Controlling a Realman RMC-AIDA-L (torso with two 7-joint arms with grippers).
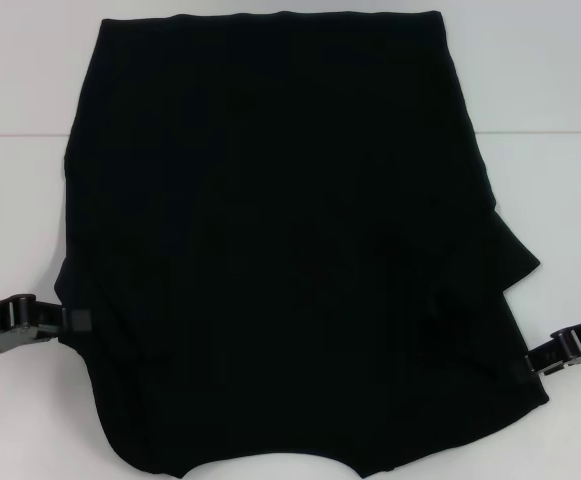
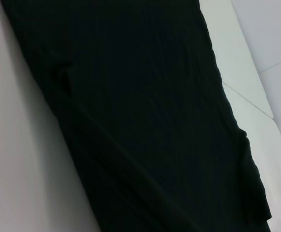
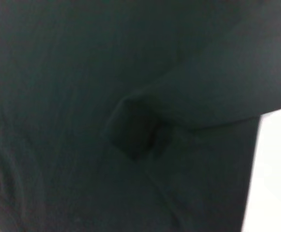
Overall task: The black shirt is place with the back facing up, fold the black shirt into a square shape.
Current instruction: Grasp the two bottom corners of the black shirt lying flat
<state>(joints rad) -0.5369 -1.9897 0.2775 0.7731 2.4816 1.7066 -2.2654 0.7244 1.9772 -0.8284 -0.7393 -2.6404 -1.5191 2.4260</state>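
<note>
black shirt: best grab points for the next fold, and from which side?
Probably the black shirt at its near side edges, low and flat from outside. The left gripper and right gripper sit at those edges. The far hem lies straight; the right side shows a folded sleeve flap.

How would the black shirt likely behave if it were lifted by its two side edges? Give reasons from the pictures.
The black shirt would probably sag between the grip points: it lies flat, with soft folds by the right tool. Being thin fabric, it likely feels light. It should not roll.

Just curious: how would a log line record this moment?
plain black soft-fabric T-shirt: flat, sleeves folded | left gripper: left edge | right gripper: right edge
</note>
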